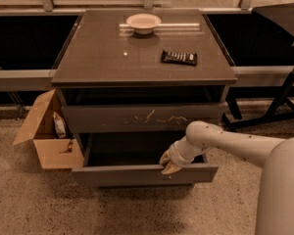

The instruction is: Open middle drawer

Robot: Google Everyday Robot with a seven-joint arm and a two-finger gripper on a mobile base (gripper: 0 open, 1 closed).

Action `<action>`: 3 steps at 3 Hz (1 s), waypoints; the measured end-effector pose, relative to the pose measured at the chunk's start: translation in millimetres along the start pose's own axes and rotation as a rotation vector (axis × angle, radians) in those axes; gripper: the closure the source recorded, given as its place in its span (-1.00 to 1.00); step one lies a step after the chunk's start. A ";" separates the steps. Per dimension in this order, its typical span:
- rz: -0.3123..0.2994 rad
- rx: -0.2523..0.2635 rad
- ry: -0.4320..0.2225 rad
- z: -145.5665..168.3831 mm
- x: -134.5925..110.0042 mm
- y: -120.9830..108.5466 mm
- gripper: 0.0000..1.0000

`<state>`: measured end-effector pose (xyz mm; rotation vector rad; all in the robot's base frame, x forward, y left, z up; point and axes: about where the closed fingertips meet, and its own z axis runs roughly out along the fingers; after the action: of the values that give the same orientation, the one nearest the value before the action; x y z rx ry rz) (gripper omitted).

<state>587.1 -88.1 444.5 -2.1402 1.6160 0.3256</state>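
The middle drawer (137, 174) of the dark cabinet is pulled out, showing its shallow dark interior. Its plain flat front faces me. My gripper (169, 165) sits at the top edge of that drawer front, right of centre, with the white arm reaching in from the right. The taller drawer front with pale scratch marks (142, 117) is above it, slightly out. The cabinet base is mostly hidden under the open drawer.
On the cabinet top (103, 58) stand a pale bowl (143, 22) and a dark flat remote-like object (179, 57). An open cardboard box (49, 136) stands on the floor at the cabinet's left. A dark stand leg (279, 106) is at the right.
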 end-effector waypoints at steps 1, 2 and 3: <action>0.000 0.000 0.000 0.0 0.0 0.0 -0.55; 0.000 0.000 0.000 0.1 -0.1 0.2 -0.99; -0.015 -0.023 -0.021 5.0 -4.2 11.2 -1.00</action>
<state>575.6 -84.7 439.7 -2.1581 1.5913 0.3625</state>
